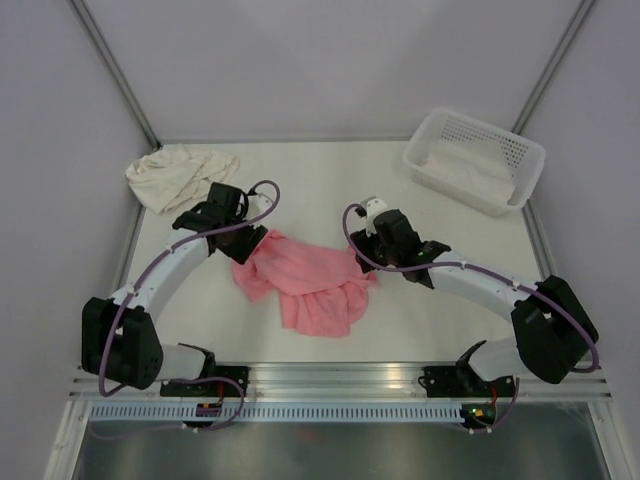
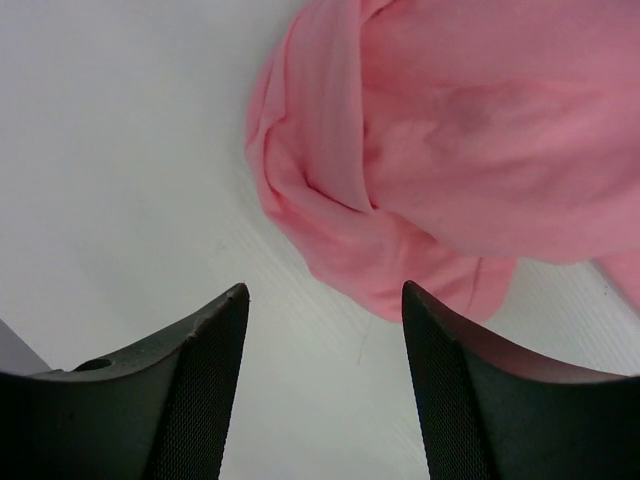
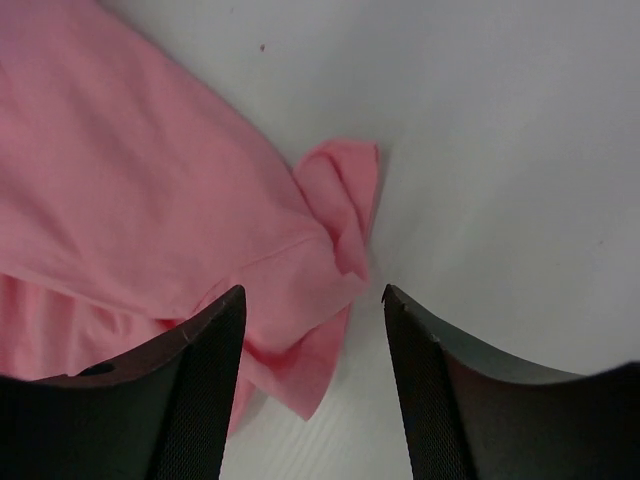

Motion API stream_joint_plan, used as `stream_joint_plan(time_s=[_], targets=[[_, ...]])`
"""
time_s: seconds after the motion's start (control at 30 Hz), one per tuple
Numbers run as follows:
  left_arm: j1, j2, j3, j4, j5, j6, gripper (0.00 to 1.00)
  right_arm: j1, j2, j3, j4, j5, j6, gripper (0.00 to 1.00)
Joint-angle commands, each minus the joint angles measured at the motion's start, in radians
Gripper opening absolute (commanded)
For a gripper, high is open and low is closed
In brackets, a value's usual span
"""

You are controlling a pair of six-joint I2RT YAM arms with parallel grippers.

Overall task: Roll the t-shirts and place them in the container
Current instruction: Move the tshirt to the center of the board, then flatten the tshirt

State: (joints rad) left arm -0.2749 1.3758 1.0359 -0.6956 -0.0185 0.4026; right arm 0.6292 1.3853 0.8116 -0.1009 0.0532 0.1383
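The salmon-pink t-shirt (image 1: 305, 285) lies crumpled in the middle of the table. The cream t-shirt (image 1: 180, 175) lies bunched at the back left. My left gripper (image 1: 247, 243) is open and empty well above the table at the pink shirt's left edge. In the left wrist view (image 2: 322, 290) a rolled fold of the shirt (image 2: 460, 150) lies just ahead of the fingers. My right gripper (image 1: 372, 262) is open and empty at the shirt's right edge. In the right wrist view (image 3: 313, 290) a corner of the shirt (image 3: 130, 190) lies under the gap, nearer the left finger.
A white perforated basket (image 1: 475, 160) stands at the back right corner. The enclosure's grey walls close in the table at the back and sides. An aluminium rail (image 1: 330, 378) runs along the near edge by the arm bases.
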Motion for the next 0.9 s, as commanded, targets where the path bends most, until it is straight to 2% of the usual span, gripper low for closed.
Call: stream_joint_plan(time_s=[0.0, 0.13, 0.33, 0.47, 0.5, 0.53, 0.57, 0.6, 0.63, 0.67, 0.7, 0.87], targets=[[-0.021, -0.040, -0.069, -0.056, 0.065, 0.028, 0.68, 0.073, 0.026, 0.037, -0.103, 0.069, 0.007, 0.63], [-0.041, 0.020, -0.187, -0.030, 0.092, 0.015, 0.70, 0.150, 0.038, -0.003, -0.089, 0.117, -0.049, 0.70], [-0.064, 0.111, -0.226, 0.117, 0.055, -0.028, 0.73, 0.167, 0.162, 0.055, -0.140, 0.082, -0.054, 0.72], [-0.064, 0.092, -0.254, 0.185, 0.054, -0.047, 0.68, 0.167, 0.167, 0.034, -0.140, 0.085, -0.028, 0.73], [-0.063, 0.092, -0.254, 0.194, 0.058, -0.053, 0.60, 0.165, 0.166, 0.032, -0.137, 0.114, -0.004, 0.71], [-0.064, 0.092, -0.255, 0.192, 0.058, -0.053, 0.54, 0.165, 0.164, 0.032, -0.141, 0.138, 0.006, 0.67], [-0.064, 0.092, -0.252, 0.194, 0.048, -0.053, 0.34, 0.165, 0.166, 0.040, -0.146, 0.207, 0.014, 0.60], [-0.064, 0.089, -0.252, 0.194, 0.035, -0.053, 0.18, 0.165, 0.166, 0.044, -0.152, 0.241, 0.024, 0.41], [-0.064, 0.083, -0.244, 0.196, 0.023, -0.056, 0.03, 0.164, 0.162, 0.053, -0.164, 0.272, 0.033, 0.31], [-0.063, 0.072, -0.241, 0.196, -0.018, -0.061, 0.02, 0.164, 0.159, 0.058, -0.174, 0.315, 0.037, 0.21], [-0.063, 0.036, -0.240, 0.196, -0.030, -0.061, 0.02, 0.162, 0.140, 0.063, -0.187, 0.336, 0.041, 0.01], [-0.052, -0.150, -0.182, 0.183, -0.121, -0.065, 0.02, 0.155, 0.006, 0.133, -0.250, 0.488, 0.015, 0.00]])
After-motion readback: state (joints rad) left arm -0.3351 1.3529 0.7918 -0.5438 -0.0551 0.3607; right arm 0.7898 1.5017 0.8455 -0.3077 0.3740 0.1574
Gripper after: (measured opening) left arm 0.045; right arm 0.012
